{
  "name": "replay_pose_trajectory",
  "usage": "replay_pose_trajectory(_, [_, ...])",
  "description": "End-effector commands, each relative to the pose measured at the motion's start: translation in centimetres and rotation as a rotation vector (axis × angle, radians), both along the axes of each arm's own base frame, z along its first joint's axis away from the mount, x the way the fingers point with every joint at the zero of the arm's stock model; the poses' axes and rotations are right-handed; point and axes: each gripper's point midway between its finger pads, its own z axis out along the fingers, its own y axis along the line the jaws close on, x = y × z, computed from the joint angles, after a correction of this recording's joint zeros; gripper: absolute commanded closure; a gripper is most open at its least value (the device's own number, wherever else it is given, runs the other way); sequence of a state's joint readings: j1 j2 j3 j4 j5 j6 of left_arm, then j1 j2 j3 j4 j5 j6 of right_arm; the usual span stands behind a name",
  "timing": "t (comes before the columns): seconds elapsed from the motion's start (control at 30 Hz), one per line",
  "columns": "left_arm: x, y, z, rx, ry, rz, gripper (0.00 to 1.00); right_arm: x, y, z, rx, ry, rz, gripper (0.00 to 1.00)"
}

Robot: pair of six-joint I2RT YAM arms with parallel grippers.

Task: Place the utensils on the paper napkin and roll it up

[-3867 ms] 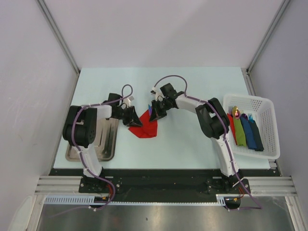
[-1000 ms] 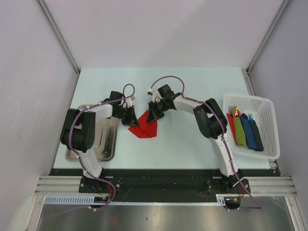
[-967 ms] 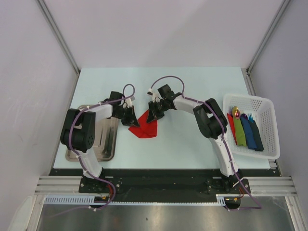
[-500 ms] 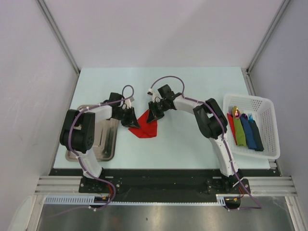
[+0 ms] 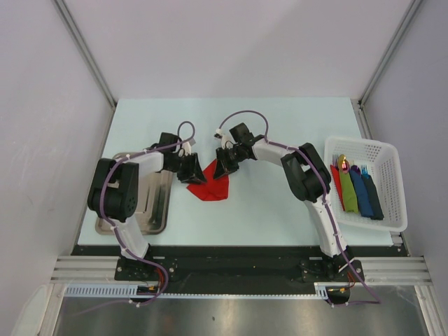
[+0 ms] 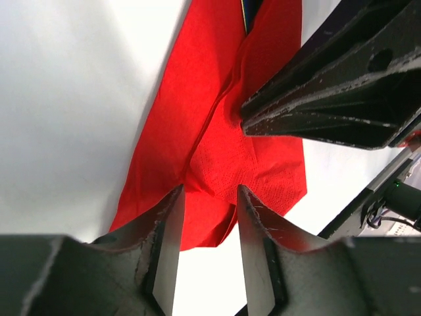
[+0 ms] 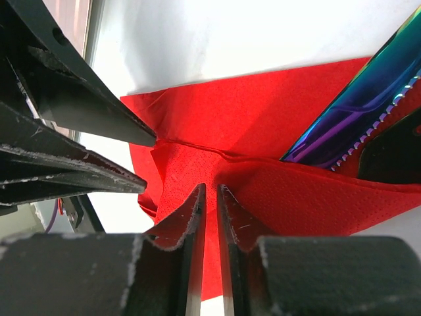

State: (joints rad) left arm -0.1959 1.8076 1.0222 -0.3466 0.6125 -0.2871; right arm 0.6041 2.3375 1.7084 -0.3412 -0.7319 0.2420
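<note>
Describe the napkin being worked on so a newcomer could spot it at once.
On the pale table, look left of centre, between the left end effector and the right end effector. The red paper napkin lies partly folded; unlike the rolled napkins in the white basket, it is out on the table.

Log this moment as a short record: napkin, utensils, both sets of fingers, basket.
paper napkin: red, partly folded, on the table
utensils: one iridescent serrated piece and a dark, smooth one showing, tucked in the fold
left fingers: open, over the napkin
right fingers: shut, pinching a napkin layer
basket: white, holds rolled bundles
</note>
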Motion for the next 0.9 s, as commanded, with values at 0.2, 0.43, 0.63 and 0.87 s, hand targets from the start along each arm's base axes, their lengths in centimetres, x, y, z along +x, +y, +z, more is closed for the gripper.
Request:
replay_pose_trajectory(0.2, [1.2, -1.0, 0.2, 0.028, -0.025, -0.034, 0.63, -0.8, -1.5, -1.3, -0.07, 0.018, -0.003, 0.83])
replay_pose_trajectory(0.43, [1.0, -0.9, -0.4, 0.058, -0.01, -0.037, 0.74, -0.6, -1.5, -1.3, -0.068, 0.018, -0.006, 0.83])
replay_pose_trajectory(0.63, [1.0, -0.4, -0.7, 0.09, -0.003, -0.026, 0.81, -0.8, -1.6, -1.4, -0.071, 0.02, -0.006, 0.82])
replay_pose_trajectory(0.87, [1.1, 0.0, -0.7, 0.124, -0.001, -0.017, 0.64, -0.9, -1.5, -1.5, -0.071, 0.022, -0.002, 0.82])
